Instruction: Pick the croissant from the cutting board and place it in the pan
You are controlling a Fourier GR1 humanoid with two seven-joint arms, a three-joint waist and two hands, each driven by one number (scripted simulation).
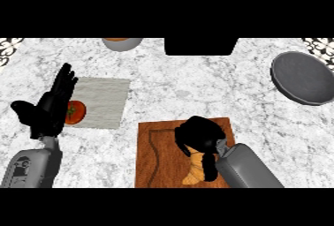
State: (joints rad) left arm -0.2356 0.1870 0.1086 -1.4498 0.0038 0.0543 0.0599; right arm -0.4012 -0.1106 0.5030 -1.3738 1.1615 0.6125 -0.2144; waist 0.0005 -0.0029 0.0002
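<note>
A golden croissant (194, 170) lies on the brown wooden cutting board (157, 154) at the lower middle. My right hand (199, 137) is over it, fingers and thumb curled round its upper part, so only its lower end shows. The dark grey pan (302, 78) sits at the far right of the marble counter, apart from the board. My left hand (51, 108) rests open at the left, fingers up.
A red tomato (76, 112) lies on a pale grey mat (99, 101) beside the left hand. A grey bowl (122, 43) and a black object (200, 46) stand at the counter's back edge.
</note>
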